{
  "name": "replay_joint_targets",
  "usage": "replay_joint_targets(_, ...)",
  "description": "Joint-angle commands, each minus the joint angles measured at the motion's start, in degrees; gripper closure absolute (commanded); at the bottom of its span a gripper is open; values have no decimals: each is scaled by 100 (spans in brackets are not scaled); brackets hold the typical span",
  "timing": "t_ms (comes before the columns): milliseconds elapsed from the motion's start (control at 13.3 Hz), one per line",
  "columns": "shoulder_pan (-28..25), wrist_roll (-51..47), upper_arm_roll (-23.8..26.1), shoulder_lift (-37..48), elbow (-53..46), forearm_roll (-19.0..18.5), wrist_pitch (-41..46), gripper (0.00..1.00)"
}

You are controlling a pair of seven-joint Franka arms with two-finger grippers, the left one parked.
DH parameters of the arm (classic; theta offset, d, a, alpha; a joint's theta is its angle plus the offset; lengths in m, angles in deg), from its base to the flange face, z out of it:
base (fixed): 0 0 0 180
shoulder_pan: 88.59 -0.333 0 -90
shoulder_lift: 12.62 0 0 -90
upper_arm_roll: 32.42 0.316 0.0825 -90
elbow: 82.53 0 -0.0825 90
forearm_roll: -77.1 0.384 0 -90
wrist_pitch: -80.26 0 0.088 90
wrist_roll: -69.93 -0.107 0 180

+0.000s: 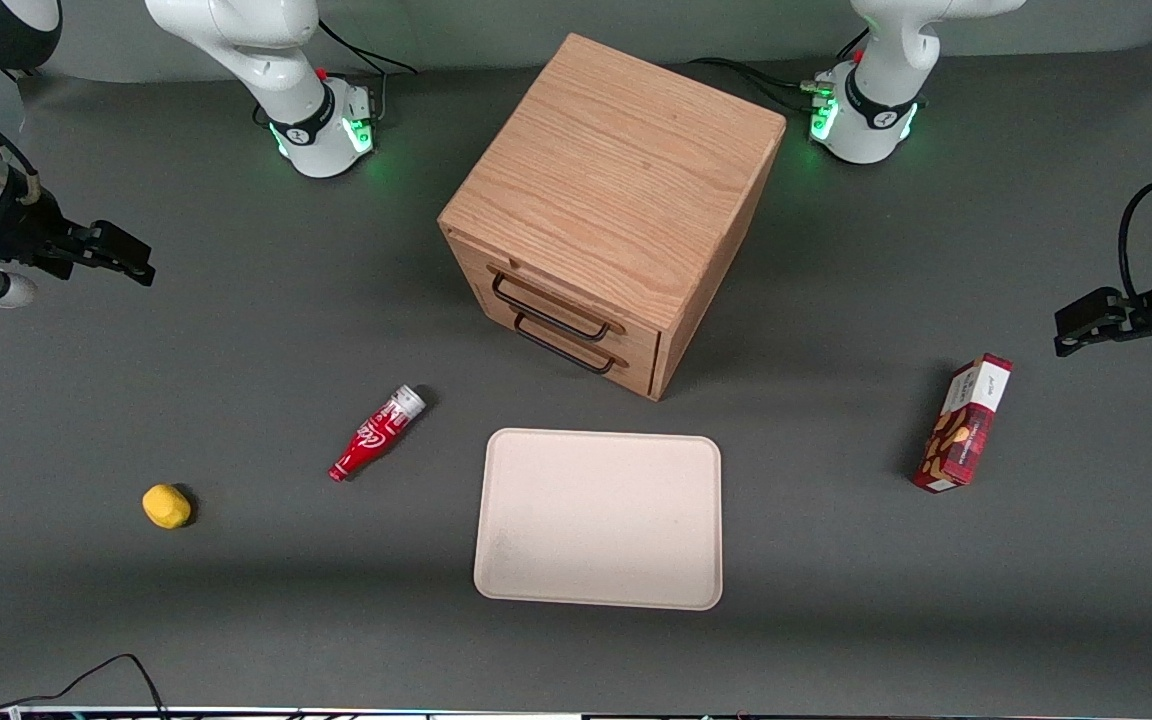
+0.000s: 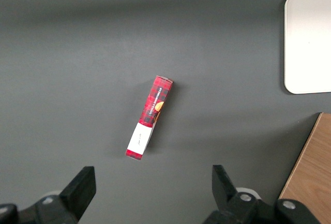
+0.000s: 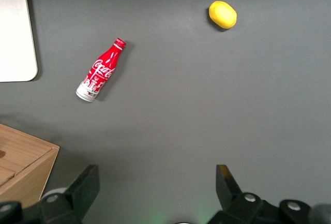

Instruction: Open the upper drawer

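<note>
At the middle of the counter [image 1: 836, 620]: one oak cabinet [image 1: 616, 170], front turned askew toward the working arm's end, two drawers stacked.

Item, upper drawer [image 1: 554, 297]: shut, flush with the cabinet face, directly above the lower drawer [image 1: 576, 340]. Its thin black wire pull [image 1: 548, 307] stands proud of the wood; that is your grip point. Take it at mid-span with one finger passing under the wire. Expect rigid wood and metal, a light shallow tray, likely easy sliding; pull square to the drawer face, since a skewed pull could bind it or drag the whole cabinet.

Item, claw [image 1: 111, 250]: hanging high at the working arm's end, well apart from the cabinet, fingers spread wide, holding nothing.

Sundries, not for handling: red bottle [image 1: 377, 432] lying on its side; yellow object [image 1: 166, 506], perhaps a lemon; pale tray [image 1: 598, 518] nearer the front camera than the cabinet; red box [image 1: 964, 424] toward the parked arm's end.
</note>
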Motion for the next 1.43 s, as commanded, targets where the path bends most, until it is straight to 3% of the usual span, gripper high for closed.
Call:
replay_joint_targets(0, -11, -43, -4, 36, 137, 80, -221, 0)
replay_joint_targets(300, -220, -52, 118, -366, -133, 80, -425, 0)
replay_joint_targets(675, -572, -113, 1812, -1359, -1159, -491, -407, 0)
replay_joint_targets(975, -1354, 70, 2095, -2282, -1979, -561, -398, 0)
replay_joint_targets(1350, -1803, 1019, 2579, -3268, -2525, -931, -573, 0)
